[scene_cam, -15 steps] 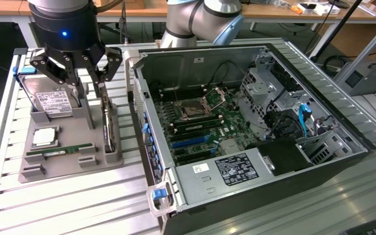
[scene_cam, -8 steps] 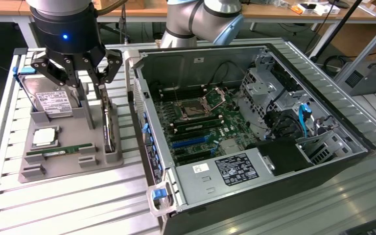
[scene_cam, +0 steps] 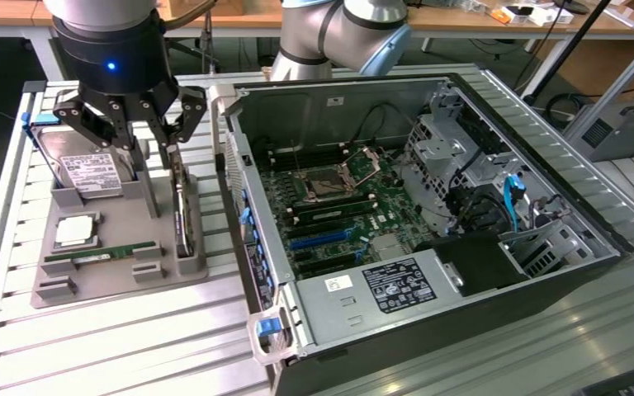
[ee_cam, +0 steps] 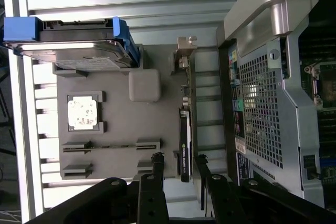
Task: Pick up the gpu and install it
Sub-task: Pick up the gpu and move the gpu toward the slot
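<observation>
Table of aluminium slats underneath everything. Upon it, toward the exterior view's right, computer case on its side with the panel off: motherboard face up inside, labelled power supply at the near end, drive cages and blue cables along the right-hand wall. Behind the case, silver and pale blue arm, bent over toward the exterior view's left. Just beside the case on that left side, grey tray with moulded seats for parts. Above the tray's case-side edge, black gripper with a blue light on its body, pointed down. Fingers parted to a middling width, in the wrist view one to each side of the gpu, clear space between each finger and the card, nothing clamped; how far down the tips reach against the card's top edge, not clear. Boxy hard drive upright on edge at the tray's far end, white label facing the near end, blue rails on its sides. Same gpu on its long edge in the slot along the tray's side nearest the case, silvery bracket at its far end in the exterior view, black face with a small green logo. Narrow green memory stick on its long edge in its holders toward the tray's near end. Square CPU, silver lid up, in its pocket between hard drive and memory stick
</observation>
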Tool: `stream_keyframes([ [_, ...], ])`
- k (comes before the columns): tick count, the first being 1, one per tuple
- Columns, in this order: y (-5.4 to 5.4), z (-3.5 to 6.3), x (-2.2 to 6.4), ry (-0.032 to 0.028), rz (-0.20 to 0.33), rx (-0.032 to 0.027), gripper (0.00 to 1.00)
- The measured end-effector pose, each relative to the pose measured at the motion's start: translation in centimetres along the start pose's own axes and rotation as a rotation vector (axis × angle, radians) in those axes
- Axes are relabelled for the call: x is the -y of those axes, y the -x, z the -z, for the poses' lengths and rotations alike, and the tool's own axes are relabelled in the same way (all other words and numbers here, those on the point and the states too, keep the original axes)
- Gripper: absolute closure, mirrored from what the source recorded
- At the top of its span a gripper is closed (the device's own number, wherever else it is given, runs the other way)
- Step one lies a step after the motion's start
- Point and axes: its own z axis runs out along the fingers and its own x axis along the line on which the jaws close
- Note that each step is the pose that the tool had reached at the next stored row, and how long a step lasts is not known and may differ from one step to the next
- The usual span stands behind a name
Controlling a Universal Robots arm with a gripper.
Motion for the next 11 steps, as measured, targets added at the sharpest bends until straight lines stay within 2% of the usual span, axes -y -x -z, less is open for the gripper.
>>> stream_keyframes([
  [4,-0.01,-0.45,0.04,0.0000,0.000,0.0000,0.64],
  [11,-0.01,-0.57,0.06,0.0000,0.000,0.0000,0.64],
])
